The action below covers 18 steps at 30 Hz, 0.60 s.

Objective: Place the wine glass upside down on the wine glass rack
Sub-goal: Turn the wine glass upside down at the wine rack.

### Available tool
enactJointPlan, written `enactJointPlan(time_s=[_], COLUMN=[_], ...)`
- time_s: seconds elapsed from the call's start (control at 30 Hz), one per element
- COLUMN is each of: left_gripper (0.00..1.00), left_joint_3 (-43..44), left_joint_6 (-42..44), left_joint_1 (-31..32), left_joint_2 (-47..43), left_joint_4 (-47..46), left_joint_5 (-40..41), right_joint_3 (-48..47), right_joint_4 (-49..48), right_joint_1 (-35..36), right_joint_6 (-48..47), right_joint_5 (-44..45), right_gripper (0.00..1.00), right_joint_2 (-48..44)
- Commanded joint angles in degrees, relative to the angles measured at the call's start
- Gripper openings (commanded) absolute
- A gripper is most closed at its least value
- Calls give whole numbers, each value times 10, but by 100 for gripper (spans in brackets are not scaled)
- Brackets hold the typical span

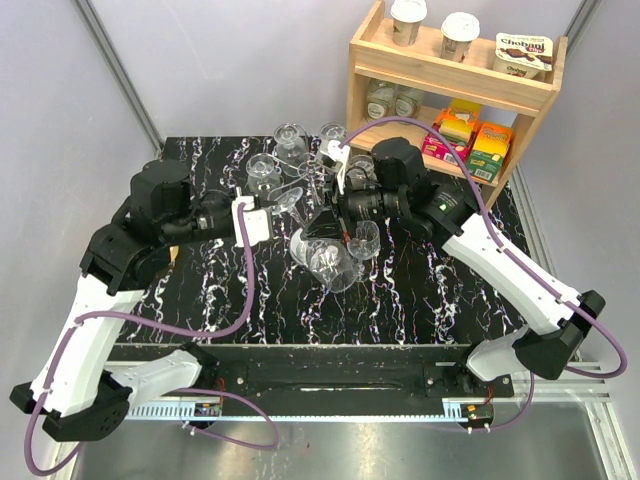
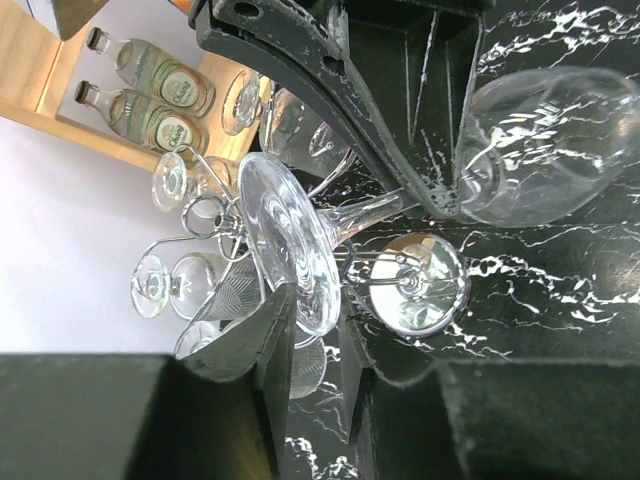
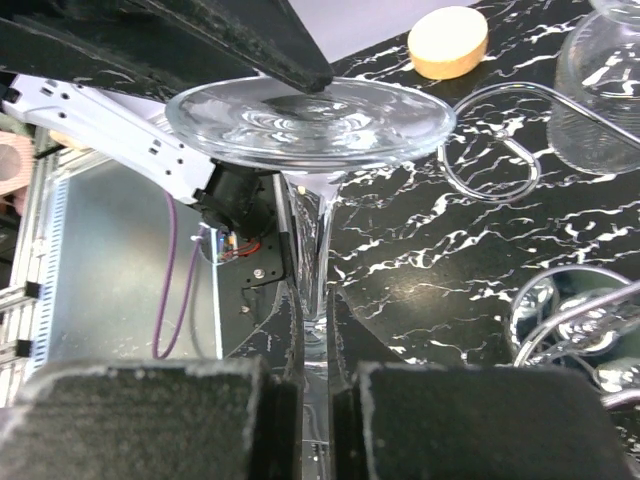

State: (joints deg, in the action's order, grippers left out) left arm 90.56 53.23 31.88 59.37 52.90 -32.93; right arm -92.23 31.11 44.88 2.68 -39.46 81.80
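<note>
You are mid-transfer. The wine glass lies roughly on its side at the centre of the top view, just in front of the rack and not yet hung. Its bowl is toward the lower centre of that view, well above the table.

The right gripper is pressed together on the stem, pinching it. The left gripper is narrowed at the foot. One finger lies across the foot's flat face, and it appears to pinch the rim.

By my judgement, the next move calls for one gripper to let go. Then you turn the glass bowl-down and slide the stem into a free wire arm, so the foot rests on top. Watch the glasses already hanging there, as they crowd the approach.

Counted:
- One glass is held.
- At least four glasses hang on the rack in the top view, where the glare stops a firm count.
- There is one rack.
- There are two arms.
- One wooden shelf stands at the upper right. Its top holds two cups and one tub.
- Two bottles show at the upper left of the left wrist view.
- One round wooden disc lies on the table.
</note>
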Motion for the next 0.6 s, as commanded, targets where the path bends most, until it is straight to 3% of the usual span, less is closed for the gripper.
enactJointPlan(time_s=[0.0,0.23,0.37,0.57], left_gripper=[29,41,58,65], left_joint_3=[26,41,54,66], left_joint_6=[-41,-61,-74,-99], left_joint_1=[4,-1,-5,-15], left_joint_2=[7,14,17,17], left_joint_4=[12,-4,-13,-28], left_joint_5=[-26,-19,-13,-1], right_joint_3=[1,18,25,41], right_joint_4=[-85,-88,-85,-73], right_joint_1=[-17,-16,-17,-17], right_joint_6=[-8,-14,-21,-50], right_joint_5=[40,44,52,69], right_gripper=[0,0,0,0], right_joint_2=[-32,-43,-50,-74])
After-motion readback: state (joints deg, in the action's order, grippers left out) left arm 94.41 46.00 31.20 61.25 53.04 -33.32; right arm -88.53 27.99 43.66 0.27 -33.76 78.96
